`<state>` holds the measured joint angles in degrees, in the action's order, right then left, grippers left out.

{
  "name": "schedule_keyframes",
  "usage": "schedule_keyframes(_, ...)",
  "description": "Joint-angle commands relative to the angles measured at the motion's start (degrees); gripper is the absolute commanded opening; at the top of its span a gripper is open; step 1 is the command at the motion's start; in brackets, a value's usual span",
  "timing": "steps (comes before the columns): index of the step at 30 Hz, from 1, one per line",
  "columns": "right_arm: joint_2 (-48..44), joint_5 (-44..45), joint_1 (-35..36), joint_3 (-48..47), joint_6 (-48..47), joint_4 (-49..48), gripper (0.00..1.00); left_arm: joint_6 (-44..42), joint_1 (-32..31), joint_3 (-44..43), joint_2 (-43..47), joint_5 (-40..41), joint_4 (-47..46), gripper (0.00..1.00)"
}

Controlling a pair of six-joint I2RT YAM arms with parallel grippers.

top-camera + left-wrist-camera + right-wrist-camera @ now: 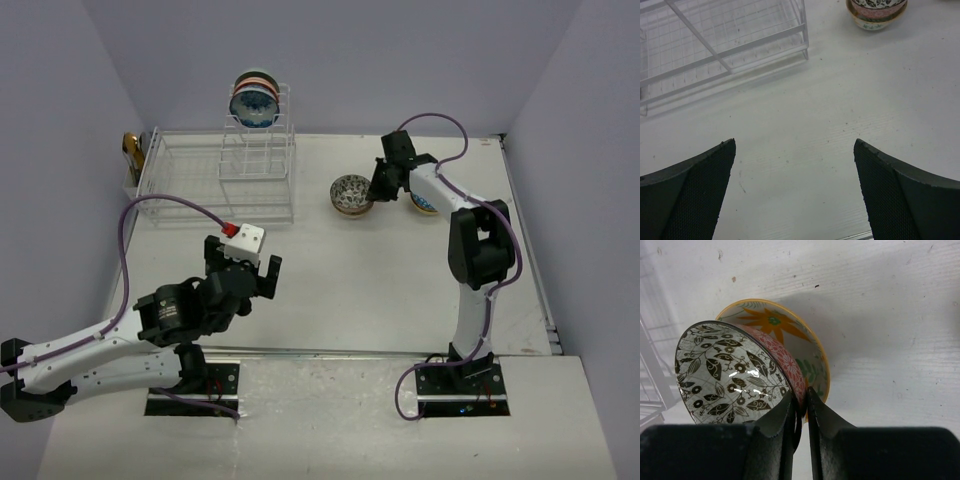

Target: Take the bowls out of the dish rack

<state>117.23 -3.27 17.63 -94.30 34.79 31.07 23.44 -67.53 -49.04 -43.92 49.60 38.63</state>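
The white wire dish rack stands at the back left. Its tall tower holds upright bowls at the top, a blue-patterned one in front. A bowl with black leaves inside and a red outside leans tilted in a yellow-rimmed flower bowl on the table. My right gripper is shut on the leaf bowl's near rim. Well clear of the rack, my left gripper hangs open over bare table. The rack's corner and the stacked bowls show in the left wrist view.
Another bowl with a blue inside sits partly under the right arm. A small golden-brown object stands at the rack's left end. The rack's wires show at the left edge of the right wrist view.
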Motion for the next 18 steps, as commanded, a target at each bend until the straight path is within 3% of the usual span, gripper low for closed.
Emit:
schedule_keyframes(1,0.0,-2.7,0.0,-1.9,1.2,-3.2,0.14,1.3,0.1,0.1,0.0,0.2,-0.9,1.00)
schedule_keyframes(7,0.5,-3.6,0.0,-2.4,0.6,-2.4,0.22,1.3,0.1,0.2,0.4,0.0,-0.9,1.00)
schedule_keyframes(18,-0.8,-3.6,0.0,-1.2,-0.4,-1.3,0.27,1.0,0.1,0.3,0.6,-0.3,-1.0,1.00)
